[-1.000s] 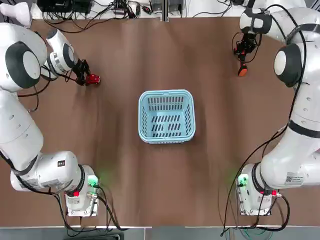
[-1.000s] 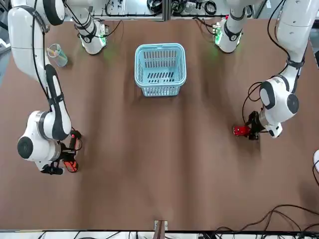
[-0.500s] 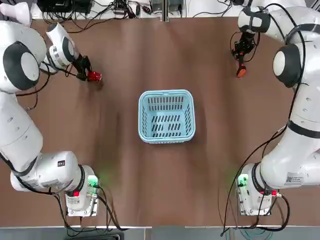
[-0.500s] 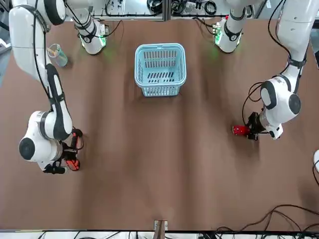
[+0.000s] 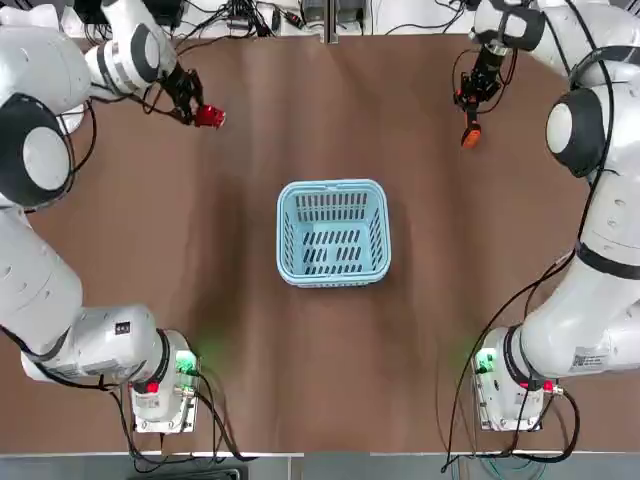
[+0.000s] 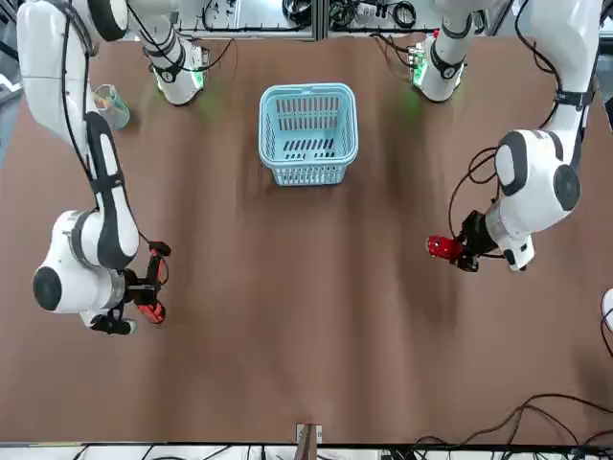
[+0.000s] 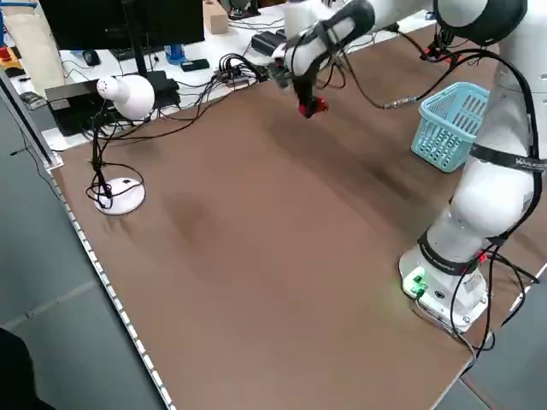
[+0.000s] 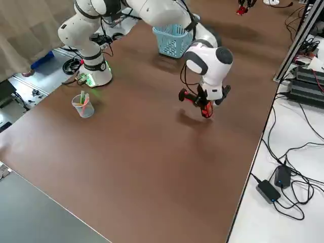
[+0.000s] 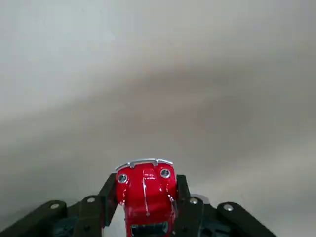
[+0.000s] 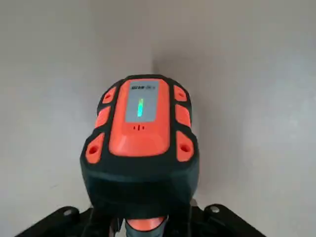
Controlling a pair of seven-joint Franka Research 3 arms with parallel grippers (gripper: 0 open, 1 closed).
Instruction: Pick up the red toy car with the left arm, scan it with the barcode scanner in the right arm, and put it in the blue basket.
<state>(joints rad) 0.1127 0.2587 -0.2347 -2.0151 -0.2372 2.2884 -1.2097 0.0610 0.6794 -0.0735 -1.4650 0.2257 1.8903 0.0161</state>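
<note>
Aloft near the tabletop's far-left corner, the left jaws [image 9: 147,207] pinch the car [image 9: 148,197]; the right jaws, near the far-right corner, clasp the scanner [image 10: 140,133]. Swinging jolts could work the smooth car loose.

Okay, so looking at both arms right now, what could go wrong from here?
The red toy car might slip, since the left hand pinches only its sides, well above the table. The barcode scanner could twist, because the right hand grips it below its bulky head. The scan could miss, as the two are still far apart.
</note>
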